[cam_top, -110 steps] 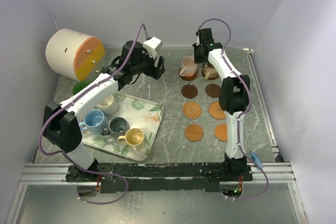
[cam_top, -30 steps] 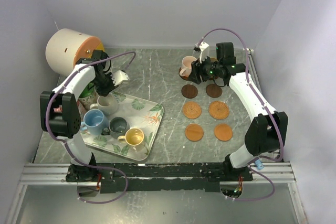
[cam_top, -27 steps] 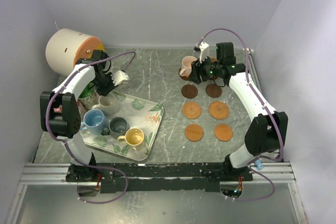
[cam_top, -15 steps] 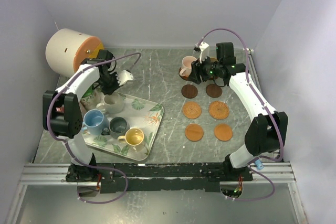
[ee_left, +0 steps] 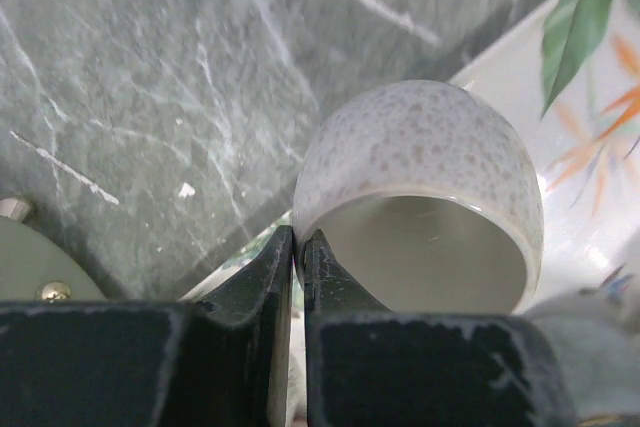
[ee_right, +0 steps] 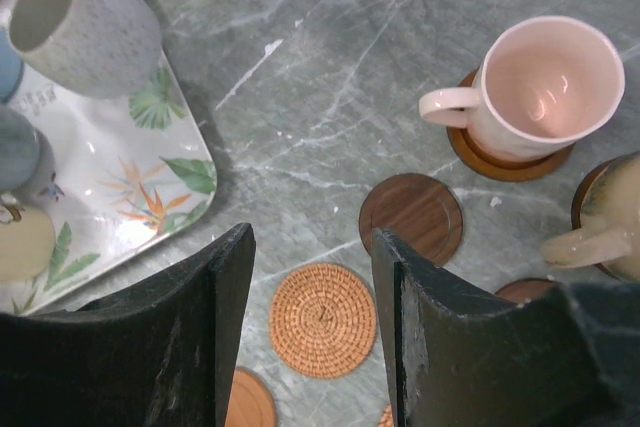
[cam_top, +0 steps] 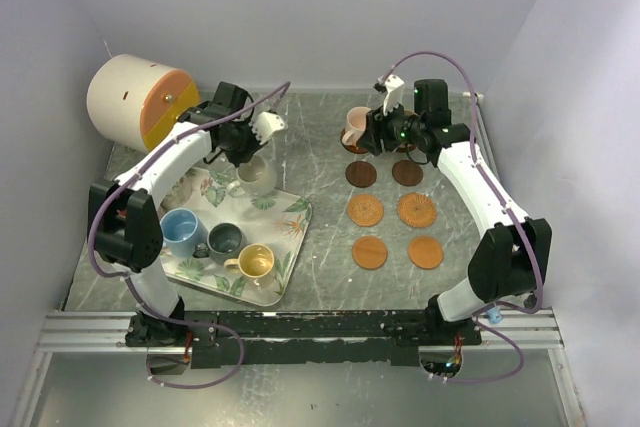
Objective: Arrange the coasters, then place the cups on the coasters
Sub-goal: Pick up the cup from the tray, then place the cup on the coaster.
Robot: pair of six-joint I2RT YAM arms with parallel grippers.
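l gripper (ee_left: 298,242) clamped on cream cup (ee_left: 420,167) rim, over tray (cam_top: 290,215) edge; r gripper (ee_right: 312,237) jaws apart, empty, near pink cup (ee_right: 545,87).

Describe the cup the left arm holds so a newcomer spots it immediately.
Find the rectangular leaf-print tray. At its far corner is a speckled cream ceramic cup, rim pinched by the left end effector. Its neighbours, a blue cup, grey cup and yellow cup, stand ungripped.

Cream cup (cam_top: 256,178) newly aloft, rightward.
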